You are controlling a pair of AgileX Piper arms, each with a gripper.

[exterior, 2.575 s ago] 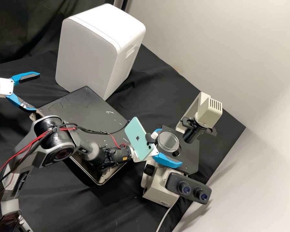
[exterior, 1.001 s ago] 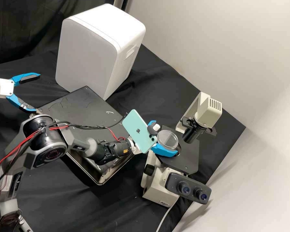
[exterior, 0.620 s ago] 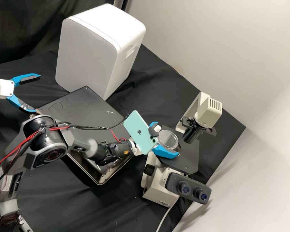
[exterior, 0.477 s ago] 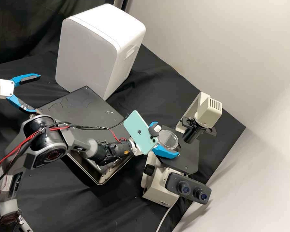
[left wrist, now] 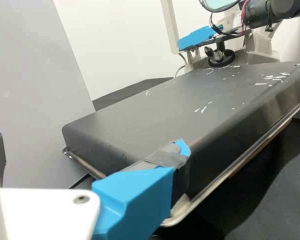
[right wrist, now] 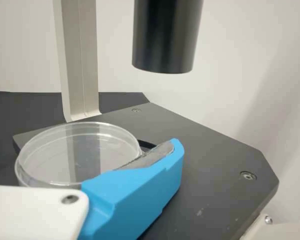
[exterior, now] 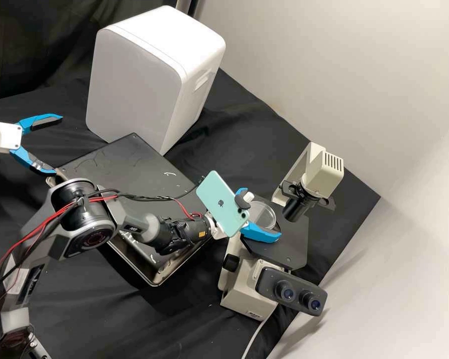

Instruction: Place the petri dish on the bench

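A: Since half a second ago the right arm (exterior: pixel 149 230) has shifted slightly toward the right of the high view, leaving the dish in place.
B: And the right end effector (exterior: pixel 262 216)?
A: Open around the petri dish (right wrist: pixel 75 152), with one blue finger by its rim. It's at frame centre, over the microscope stage (exterior: pixel 290 248). The left end effector (exterior: pixel 58 143) hangs spread wide, holding nothing, at the left edge.
B: How far along, then?
A: Not yet gripped, I'd judge, and not set down. It's over the stage, not on the table (exterior: pixel 244 124) (whether it has lifted clear I can't tell).
B: Room to move?
A: The black condenser (right wrist: pixel 165 35) sits close above, with the stage edge beneath. The table's cloth runs through the upper middle, between the white box (exterior: pixel 154 75) and the microscope (exterior: pixel 244 291), which looks the likeliest landing spot. The dark tray (exterior: pixel 119 169) takes the left centre.
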